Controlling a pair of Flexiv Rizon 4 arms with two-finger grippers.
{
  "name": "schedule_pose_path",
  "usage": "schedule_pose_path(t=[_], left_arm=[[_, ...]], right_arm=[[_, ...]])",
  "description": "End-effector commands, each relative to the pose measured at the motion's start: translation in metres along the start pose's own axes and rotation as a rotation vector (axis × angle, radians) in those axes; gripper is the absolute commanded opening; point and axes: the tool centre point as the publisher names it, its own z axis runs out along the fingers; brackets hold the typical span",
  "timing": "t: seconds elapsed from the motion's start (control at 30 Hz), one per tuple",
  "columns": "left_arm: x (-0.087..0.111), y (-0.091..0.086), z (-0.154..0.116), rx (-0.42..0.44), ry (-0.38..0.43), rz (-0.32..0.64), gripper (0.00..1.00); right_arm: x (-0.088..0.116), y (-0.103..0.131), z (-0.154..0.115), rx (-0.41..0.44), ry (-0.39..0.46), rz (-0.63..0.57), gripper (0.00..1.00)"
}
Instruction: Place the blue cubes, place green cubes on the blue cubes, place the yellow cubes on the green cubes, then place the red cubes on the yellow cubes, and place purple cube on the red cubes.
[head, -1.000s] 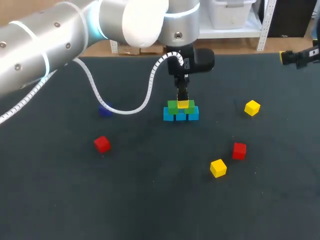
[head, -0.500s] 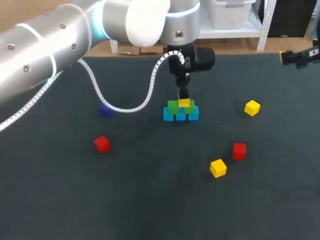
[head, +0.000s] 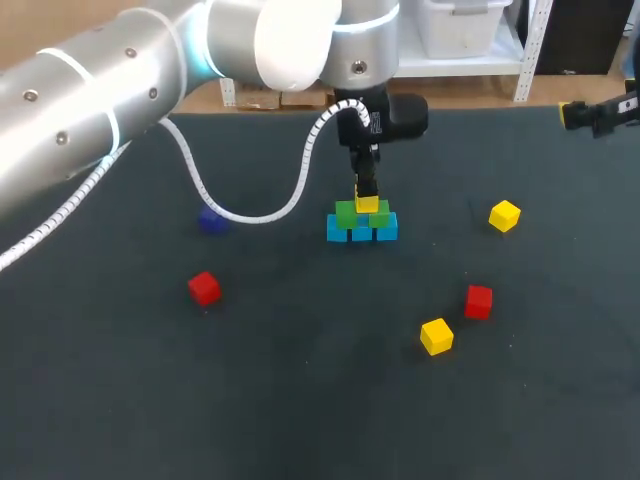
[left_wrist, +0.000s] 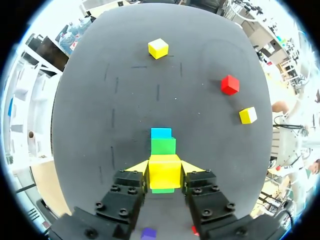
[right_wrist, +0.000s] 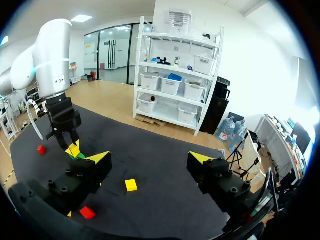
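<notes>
1. yellow cube (left_wrist: 164, 172) clamped in left gripper (left_wrist: 165, 169), finger each side.
2. It's directly over green cubes (left_wrist: 163, 146), which sit on blue cubes (head: 361, 232).
3. right gripper (right_wrist: 149, 160) is wide open, empty, well apart from them.

**A:** Left side?

**B:** Silver-white left arm (head: 120, 90) comes in from the upper left of the head frame and reaches to upper centre, wrist pointing straight down. The black two-finger left gripper (head: 367, 203) is clamped, its yellow tips pressing both sides of a small yellow cube (left_wrist: 164, 171).

**A:** Right?

**B:** Dark right arm (head: 598, 113) just peeks in at the upper right edge. The right gripper (right_wrist: 148, 161) has its fingers spread wide apart.
</notes>
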Motion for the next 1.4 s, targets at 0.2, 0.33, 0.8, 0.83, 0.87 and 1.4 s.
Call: schedule_pose_path(t=[0.2, 0.33, 0.8, 0.83, 0.87, 1.4], left_arm=[[0.0010, 0.0024, 0.0002, 0.007, 0.008, -0.006, 0.00], [0.0027, 0.0020, -0.0008, 0.005, 0.006, -0.008, 0.00], [0.0066, 0.0014, 0.0006, 0.015, 0.007, -0.012, 0.00], [0.0068, 0.0011, 0.0008, 0.016, 0.007, -0.011, 0.00], [0.0068, 0.0008, 0.0011, 0.017, 0.008, -0.011, 0.00], [0.0029, 0.0003, 0.0034, 0.020, 0.009, -0.004, 0.00]], right_arm=[[0.0030, -0.0008, 0.0030, -0.006, -0.043, 0.001, 1.00], [0.0030, -0.0008, 0.0030, -0.006, -0.043, 0.001, 1.00], [0.0030, -0.0008, 0.0030, -0.006, -0.043, 0.001, 1.00], [0.0030, -0.0008, 0.0030, -0.006, -0.043, 0.001, 1.00], [0.0030, -0.0008, 0.0030, -0.006, -0.043, 0.001, 1.00], [0.0030, -0.0008, 0.0030, -0.006, -0.043, 0.001, 1.00]])
